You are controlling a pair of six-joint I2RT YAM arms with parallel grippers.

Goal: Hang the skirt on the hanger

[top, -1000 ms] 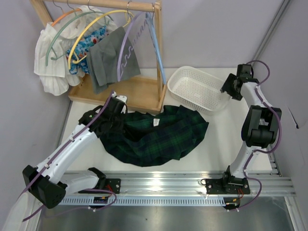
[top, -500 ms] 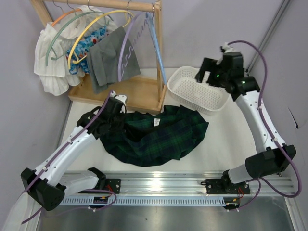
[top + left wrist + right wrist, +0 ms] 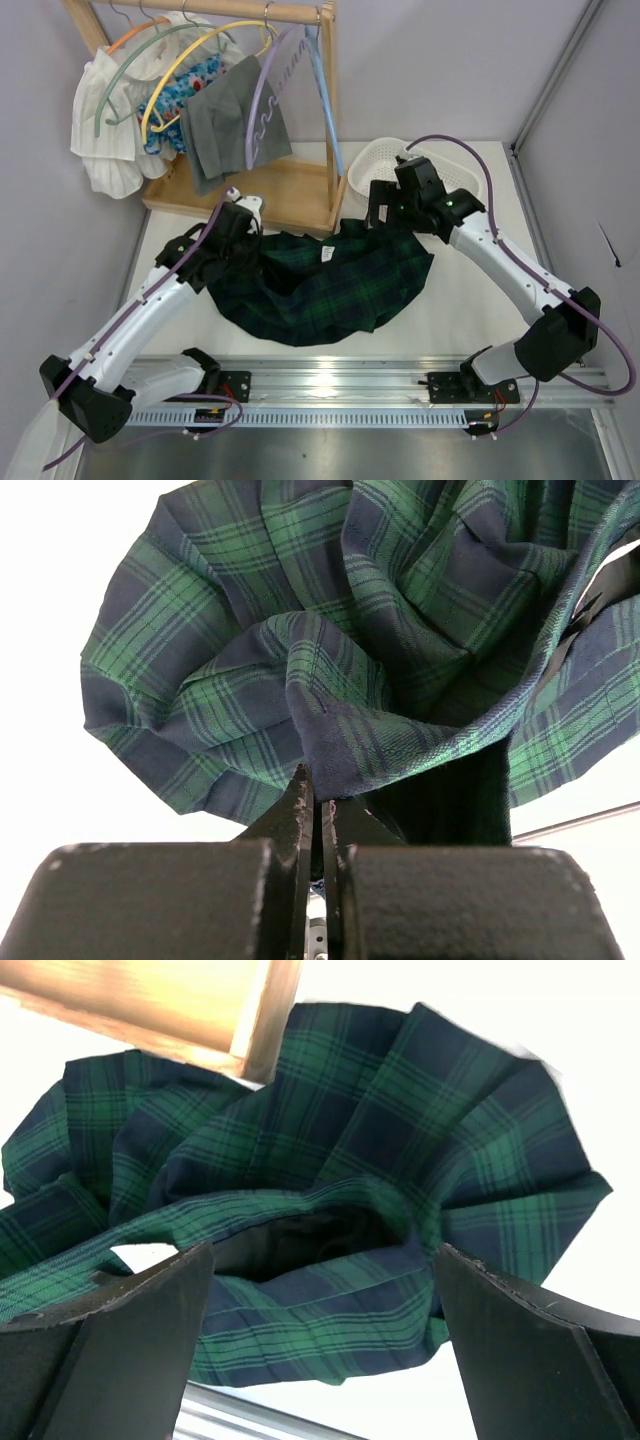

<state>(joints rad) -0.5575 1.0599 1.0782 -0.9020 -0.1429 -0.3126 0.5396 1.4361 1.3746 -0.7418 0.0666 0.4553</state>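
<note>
We look down on a robotics lab bench, not a home laundry. The left arm (image 3: 150, 310) and the right arm (image 3: 500, 260), white with black joints, are bolted to a metal rail (image 3: 340, 385) at the near edge of a white table (image 3: 480, 320), with purple cables (image 3: 440, 137) looped along them. Plain grey walls (image 3: 430, 60) box the bench in. We see the props of a test: a small wooden rack (image 3: 290, 195) of clothes, a white basket (image 3: 455, 175) and a plaid skirt (image 3: 330, 290) on the table.
</note>
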